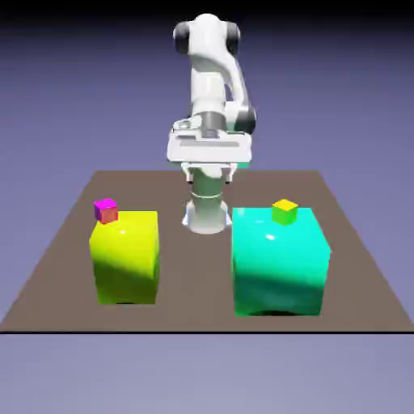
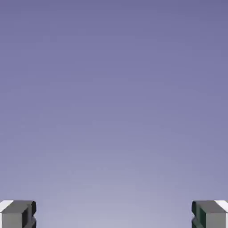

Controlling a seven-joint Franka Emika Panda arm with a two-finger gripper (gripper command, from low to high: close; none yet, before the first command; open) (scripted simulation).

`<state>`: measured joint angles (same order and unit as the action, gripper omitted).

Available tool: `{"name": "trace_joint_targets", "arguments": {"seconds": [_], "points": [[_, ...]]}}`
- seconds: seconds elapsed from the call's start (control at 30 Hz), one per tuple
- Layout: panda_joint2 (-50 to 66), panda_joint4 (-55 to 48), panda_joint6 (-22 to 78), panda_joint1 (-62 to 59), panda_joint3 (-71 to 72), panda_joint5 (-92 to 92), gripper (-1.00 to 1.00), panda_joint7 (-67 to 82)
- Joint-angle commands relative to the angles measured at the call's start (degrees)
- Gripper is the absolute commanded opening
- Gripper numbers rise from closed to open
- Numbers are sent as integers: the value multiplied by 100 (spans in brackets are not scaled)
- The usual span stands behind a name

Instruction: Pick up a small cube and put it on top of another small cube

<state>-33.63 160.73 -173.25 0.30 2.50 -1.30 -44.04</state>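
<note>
A small magenta cube (image 1: pixel 106 210) rests on the back left corner of a big yellow-green block (image 1: pixel 125 257). On top of a big teal block (image 1: pixel 279 263) sits a small yellow cube (image 1: pixel 285 211), near its back edge. My gripper (image 1: pixel 209 179) hangs behind and between the two blocks, well above the table, apart from both cubes. In the hand view the gripper (image 2: pixel 114 216) is open, its grey fingertips (image 2: pixel 18 214) far apart at the bottom corners with only blue-violet backdrop between them. Neither cube appears in that view.
The two big blocks stand on a brown table (image 1: pixel 198 283) with a gap between them. The robot's base (image 1: pixel 204 217) rises near the table's middle, behind that gap.
</note>
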Motion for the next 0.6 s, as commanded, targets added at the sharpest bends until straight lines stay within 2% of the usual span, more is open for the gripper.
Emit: {"name": "trace_joint_targets", "arguments": {"seconds": [0.0, 0.57], "points": [[-81, -23, 63, -32, 208, -108, 0, -131], [-1448, -406, 1131, -578, 3738, -1939, 0, -2361]]}}
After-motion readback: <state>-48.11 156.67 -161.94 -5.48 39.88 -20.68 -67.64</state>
